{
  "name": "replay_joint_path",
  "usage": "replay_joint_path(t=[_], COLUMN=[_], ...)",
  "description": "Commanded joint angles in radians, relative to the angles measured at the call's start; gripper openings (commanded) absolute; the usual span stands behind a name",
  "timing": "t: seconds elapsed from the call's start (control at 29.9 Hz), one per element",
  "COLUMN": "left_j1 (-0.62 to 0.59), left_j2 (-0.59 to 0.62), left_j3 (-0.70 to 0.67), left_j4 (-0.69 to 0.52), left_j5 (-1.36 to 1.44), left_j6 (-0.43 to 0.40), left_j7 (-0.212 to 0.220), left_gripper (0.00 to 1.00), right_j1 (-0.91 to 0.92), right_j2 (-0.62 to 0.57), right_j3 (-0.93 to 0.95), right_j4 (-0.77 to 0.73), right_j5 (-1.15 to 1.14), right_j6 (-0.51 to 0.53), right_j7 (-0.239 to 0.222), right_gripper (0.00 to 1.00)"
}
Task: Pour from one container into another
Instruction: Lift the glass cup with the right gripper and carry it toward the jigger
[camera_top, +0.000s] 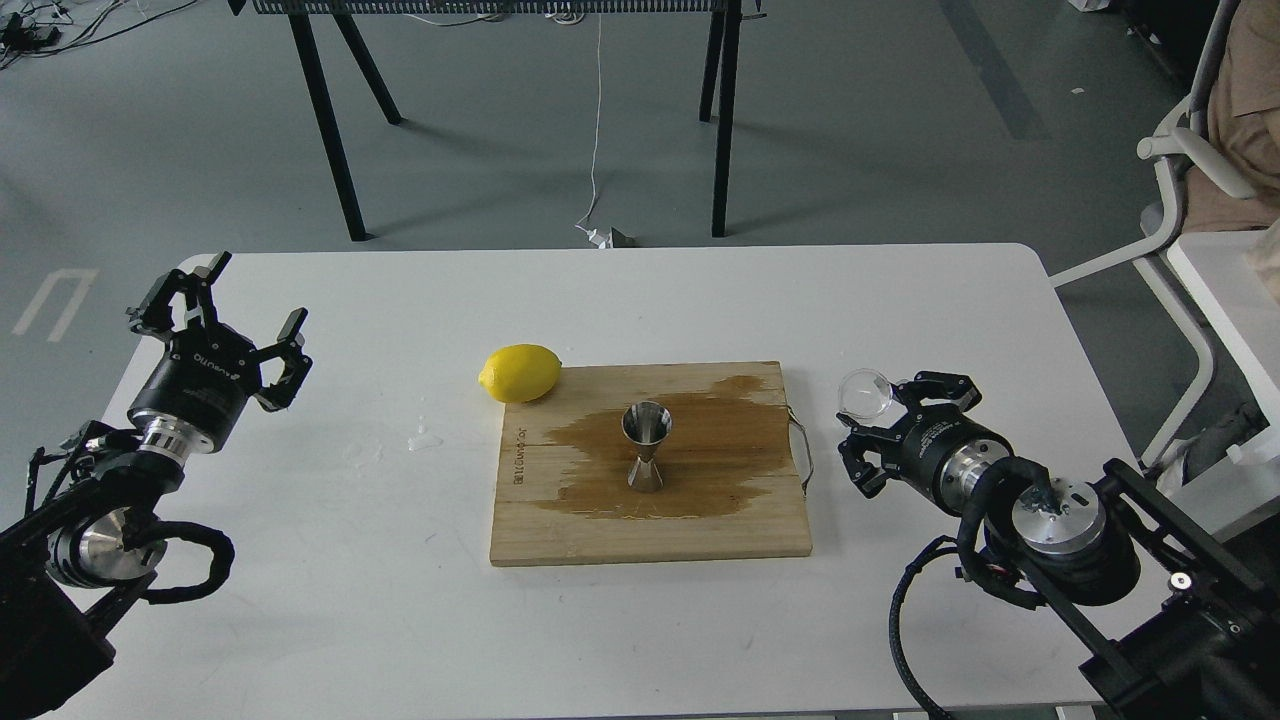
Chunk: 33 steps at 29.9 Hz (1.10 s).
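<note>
A steel jigger stands upright at the middle of a wooden board, inside a dark wet patch. The small clear glass cup is held above the table just right of the board, with my right gripper shut on it. The cup looks tilted, its mouth facing up and toward the camera. Far off at the table's left edge, my left gripper is open with nothing between its fingers.
A yellow lemon lies at the board's back-left corner. A wire handle sticks out of the board's right side, close to my right gripper. Small water drops lie left of the board. A white chair stands at the right.
</note>
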Motion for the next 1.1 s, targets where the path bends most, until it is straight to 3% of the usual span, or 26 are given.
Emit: replay_joint_path(t=[0.0,1.07], left_j1=[0.0,0.002], left_j2=[-0.003,-0.004], left_j3=[0.0,-0.002], left_j4=[0.0,0.0], left_j5=[0.0,0.0], left_j6=[0.0,0.0], left_j7=[0.0,0.0], left_gripper=[0.89,0.89], right_j1=[0.009,0.251], right_j2=[0.003,0.084], right_j3=[-0.03,-0.35], right_j4=[0.023,0.048], right_j5=[-0.064,-0.486], right_j6=[0.005,0.022], right_j7=[-0.005,-0.006], right_gripper=[0.46,0.46])
